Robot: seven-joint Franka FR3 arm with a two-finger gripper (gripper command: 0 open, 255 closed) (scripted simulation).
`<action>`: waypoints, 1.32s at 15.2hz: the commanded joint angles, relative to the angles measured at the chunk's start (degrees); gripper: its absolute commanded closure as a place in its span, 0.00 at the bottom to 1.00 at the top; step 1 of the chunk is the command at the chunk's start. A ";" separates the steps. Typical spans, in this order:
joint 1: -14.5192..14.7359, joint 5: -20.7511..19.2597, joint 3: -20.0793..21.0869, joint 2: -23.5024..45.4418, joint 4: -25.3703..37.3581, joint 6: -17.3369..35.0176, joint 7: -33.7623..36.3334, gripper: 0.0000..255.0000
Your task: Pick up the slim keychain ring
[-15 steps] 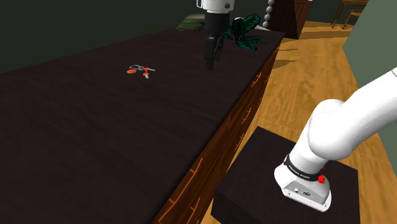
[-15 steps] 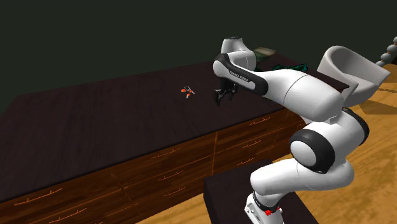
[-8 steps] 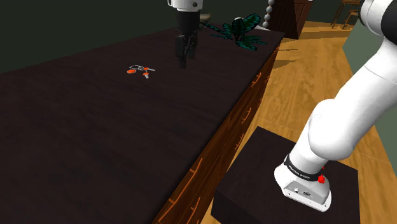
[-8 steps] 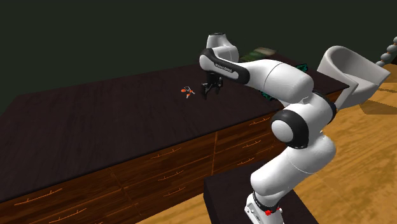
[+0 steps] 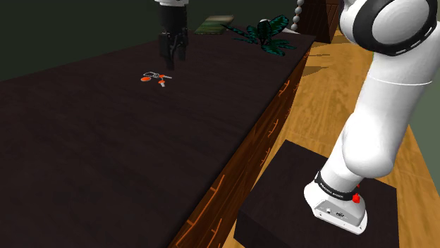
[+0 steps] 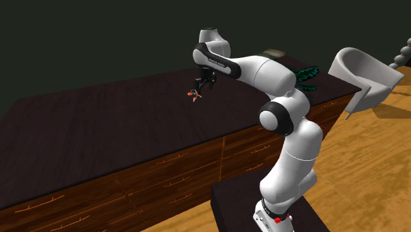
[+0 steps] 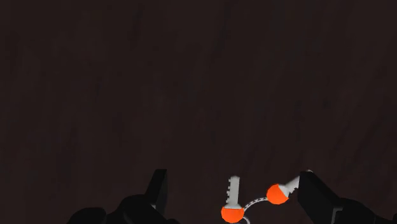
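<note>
Keychain ring (image 5: 154, 76) lies ungrasped on the table (image 5: 106, 155) near the hovering jaws, which stand apart; descent, closing and lift remain.

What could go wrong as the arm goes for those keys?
The ring lies flat on the counter, so the open tool may close over it and miss. In the wrist view the keys sit off-centre, near one finger, which may land on them and shove them.
</note>
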 commanded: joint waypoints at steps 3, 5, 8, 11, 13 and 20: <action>3.14 -3.02 1.12 12.70 17.91 -4.78 1.06 0.00; 3.36 -3.13 1.09 13.34 18.09 -4.28 1.03 0.00; 2.87 -2.73 1.07 11.88 13.48 -1.11 0.86 0.00; 2.43 -2.38 1.04 10.58 8.73 2.36 0.68 0.00; 2.43 -2.38 1.04 10.56 8.71 2.37 0.68 0.00; 2.39 -2.25 1.09 9.90 7.03 3.41 0.85 1.00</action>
